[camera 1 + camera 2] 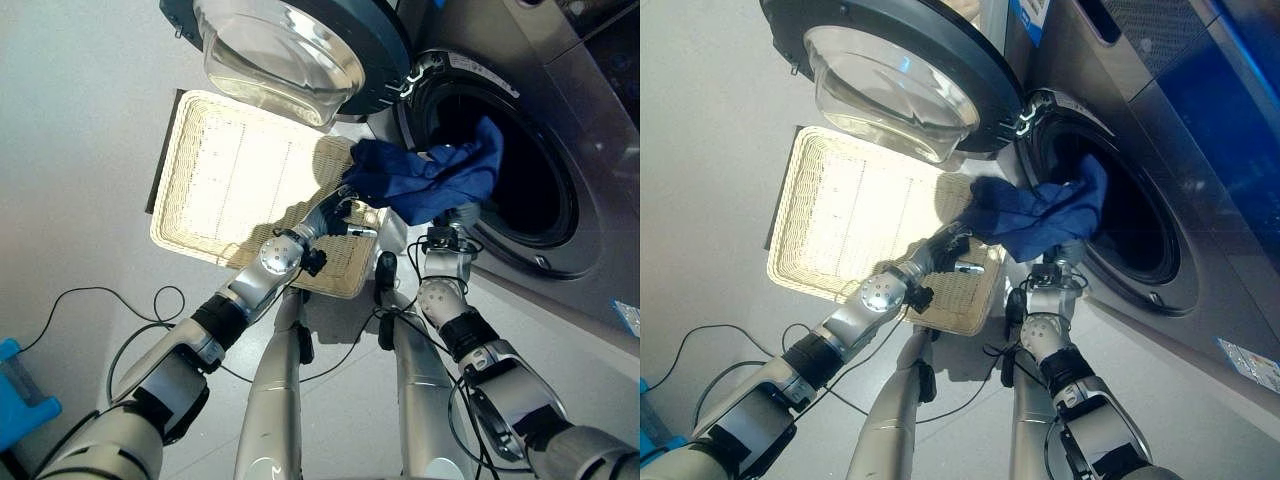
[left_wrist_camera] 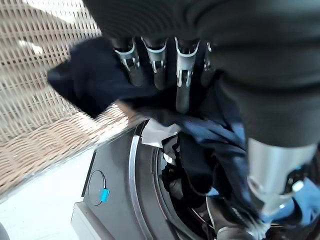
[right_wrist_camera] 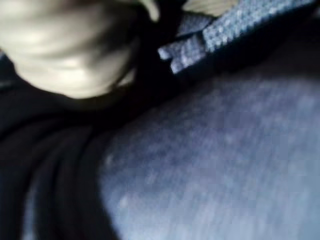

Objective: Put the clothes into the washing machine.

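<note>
A dark blue garment [image 1: 430, 180] hangs bunched at the lower rim of the washing machine's round opening [image 1: 545, 195], its far end reaching into the dark drum. My left hand [image 1: 328, 218] is at the garment's left end, over the basket's corner. In the left wrist view its fingers [image 2: 182, 75] lie open against the blue cloth [image 2: 95, 85]. My right hand [image 1: 452, 226] is beneath the garment's middle, its fingers buried in the cloth. Blue fabric [image 3: 225, 165] lies close against the right wrist camera.
The machine's round glass door [image 1: 290, 50] stands swung open to the left, above a flat wicker basket [image 1: 240, 180] on the pale floor. A blue object [image 1: 15, 395] sits at the lower left. The machine's grey front [image 1: 590, 60] runs along the right.
</note>
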`<state>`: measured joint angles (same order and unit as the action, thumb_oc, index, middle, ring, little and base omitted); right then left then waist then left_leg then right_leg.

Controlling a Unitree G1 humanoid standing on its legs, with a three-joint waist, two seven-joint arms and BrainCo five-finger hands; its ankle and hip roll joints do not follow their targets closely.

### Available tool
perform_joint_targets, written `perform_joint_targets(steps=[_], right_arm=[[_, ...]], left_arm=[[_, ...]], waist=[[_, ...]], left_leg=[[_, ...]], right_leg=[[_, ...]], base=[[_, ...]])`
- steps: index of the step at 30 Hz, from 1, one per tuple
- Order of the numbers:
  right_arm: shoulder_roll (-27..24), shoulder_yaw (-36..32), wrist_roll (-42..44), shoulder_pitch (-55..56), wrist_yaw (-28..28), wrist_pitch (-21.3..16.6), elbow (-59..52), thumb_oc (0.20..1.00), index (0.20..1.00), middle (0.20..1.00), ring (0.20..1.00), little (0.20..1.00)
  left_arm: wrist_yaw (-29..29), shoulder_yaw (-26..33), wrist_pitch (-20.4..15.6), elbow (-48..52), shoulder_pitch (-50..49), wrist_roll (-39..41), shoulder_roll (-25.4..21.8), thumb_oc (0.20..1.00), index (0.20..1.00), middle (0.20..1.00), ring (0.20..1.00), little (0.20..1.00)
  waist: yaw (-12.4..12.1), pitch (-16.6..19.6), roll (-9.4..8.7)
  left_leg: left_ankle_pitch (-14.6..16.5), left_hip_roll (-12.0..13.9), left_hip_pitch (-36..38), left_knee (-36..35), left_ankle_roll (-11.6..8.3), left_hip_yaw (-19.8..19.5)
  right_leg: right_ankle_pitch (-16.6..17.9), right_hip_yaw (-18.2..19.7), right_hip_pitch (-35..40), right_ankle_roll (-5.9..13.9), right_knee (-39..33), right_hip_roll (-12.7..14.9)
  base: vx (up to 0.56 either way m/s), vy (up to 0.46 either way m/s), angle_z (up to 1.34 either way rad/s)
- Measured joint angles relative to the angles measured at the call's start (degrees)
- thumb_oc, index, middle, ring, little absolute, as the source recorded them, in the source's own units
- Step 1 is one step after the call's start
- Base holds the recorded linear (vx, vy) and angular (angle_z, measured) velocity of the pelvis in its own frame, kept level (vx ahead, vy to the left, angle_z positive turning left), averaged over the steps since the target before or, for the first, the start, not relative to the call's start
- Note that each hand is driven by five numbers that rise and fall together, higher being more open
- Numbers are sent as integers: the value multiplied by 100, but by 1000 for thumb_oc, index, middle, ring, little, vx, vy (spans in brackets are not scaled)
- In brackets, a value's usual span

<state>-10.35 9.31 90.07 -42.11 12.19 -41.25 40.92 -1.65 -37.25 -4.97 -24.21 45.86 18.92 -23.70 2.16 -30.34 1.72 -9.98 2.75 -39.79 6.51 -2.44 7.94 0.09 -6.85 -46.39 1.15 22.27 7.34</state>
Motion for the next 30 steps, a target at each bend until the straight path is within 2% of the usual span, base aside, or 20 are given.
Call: perform_joint_targets(steps=[4,5,8,11,14,19,22,28,30], right_arm=[[-41,-297,866,-143,155,183,344,200,200,200,200,200],[-83,-463,1407,-286,329,367,594,200,200,200,200,200],[-156,-939,2119,-533,409,781,832,200,200,200,200,200],[-424,-1313,2276,-989,70,1066,1155,200,200,200,200,200],[-691,-1313,2312,-1339,-302,1109,1158,200,200,200,200,200],[-1229,-1315,2313,-1646,-632,1004,1050,200,200,200,200,200],[-1426,-1314,2314,-1678,-787,941,885,200,200,200,200,200],[-1629,-1315,2317,-1817,-1007,687,760,200,200,200,200,200],[-1623,-1328,2344,-1820,-1015,404,647,200,200,200,200,200]], left_arm=[[4,-1,-99,-2,7,6,-11,1000,1000,1000,1000,1000],[4,-4,-134,-2,23,20,-16,1000,1000,1000,1000,1000],[3,-67,-224,-2,54,50,-35,1000,1000,1000,1000,1000],[-1,-342,-222,23,226,111,-109,1000,1000,1000,1000,1000],[3,-453,-212,94,296,232,-207,1000,1000,1000,1000,1000],[36,-653,-190,604,275,328,-628,1000,1000,1000,1000,1000],[46,-660,-183,721,250,332,-686,1000,1000,1000,1000,1000],[57,-805,-184,786,284,495,-822,1000,1000,1000,1000,1000],[70,-880,-183,940,251,517,-912,1000,1000,1000,1000,1000]], waist=[[-6,1,6],[-21,-1,33],[-36,-13,152],[-170,-20,319],[-174,-27,344],[-212,-27,344],[-237,-27,344],[-278,-28,344],[-293,-30,349]], left_leg=[[0,2,2,0,0,0],[-1,1,2,0,0,-2],[-3,-1,5,2,1,-12],[-10,0,7,8,6,-29],[-20,-7,1,9,15,-47],[-23,-21,-25,9,20,-99],[-26,-28,-35,8,23,-112],[-28,-39,-58,10,27,-137],[-28,-41,-86,16,27,-151]], right_leg=[[0,0,1,0,1,0],[0,-1,4,0,3,2],[1,-10,15,-2,7,6],[3,-25,22,-6,21,7],[2,-46,22,-6,32,20],[-4,-99,28,-3,31,40],[-5,-140,29,-4,27,57],[-5,-165,23,-3,23,68],[-5,-176,3,-3,20,72]], base=[[0,0,0],[0,0,0],[10,-30,1],[7,-52,1],[-2,-34,3],[4,-46,4],[6,-46,3],[6,-33,2],[0,0,0]])
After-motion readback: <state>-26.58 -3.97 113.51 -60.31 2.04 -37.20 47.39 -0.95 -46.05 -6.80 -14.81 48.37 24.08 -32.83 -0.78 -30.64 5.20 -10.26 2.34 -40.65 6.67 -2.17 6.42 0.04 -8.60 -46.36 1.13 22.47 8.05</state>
